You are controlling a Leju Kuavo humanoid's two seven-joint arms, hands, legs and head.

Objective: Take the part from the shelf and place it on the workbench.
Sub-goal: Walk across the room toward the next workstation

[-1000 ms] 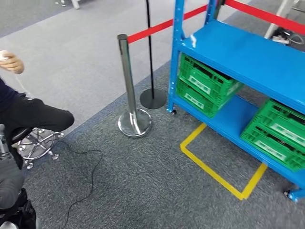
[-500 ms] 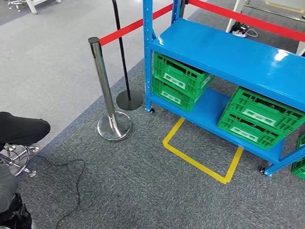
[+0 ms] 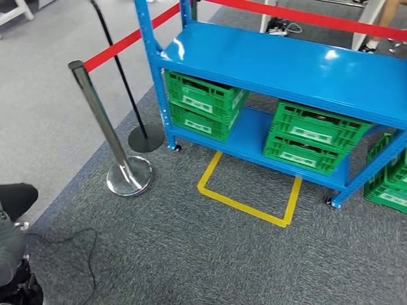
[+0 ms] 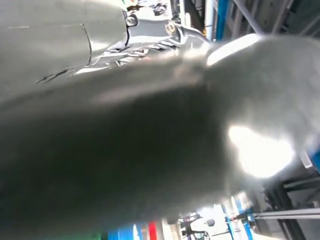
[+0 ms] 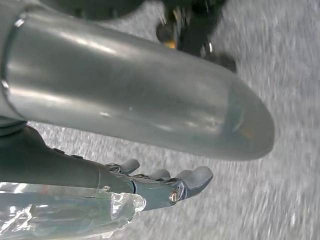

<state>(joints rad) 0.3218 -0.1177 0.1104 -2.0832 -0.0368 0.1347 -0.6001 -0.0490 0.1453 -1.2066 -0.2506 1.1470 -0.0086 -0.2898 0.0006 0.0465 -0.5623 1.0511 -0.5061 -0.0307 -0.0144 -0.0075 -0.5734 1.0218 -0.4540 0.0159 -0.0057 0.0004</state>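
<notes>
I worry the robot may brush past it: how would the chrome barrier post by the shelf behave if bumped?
The chrome barrier post stands upright, but a nudge would likely rock it. Its wide domed base looks weighted, so it probably resists tipping. The red belt clipped at its top may tug it back.

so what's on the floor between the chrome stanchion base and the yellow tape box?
Bare grey carpet in the head view, nothing lying between the stanchion base and the yellow tape box.
</notes>
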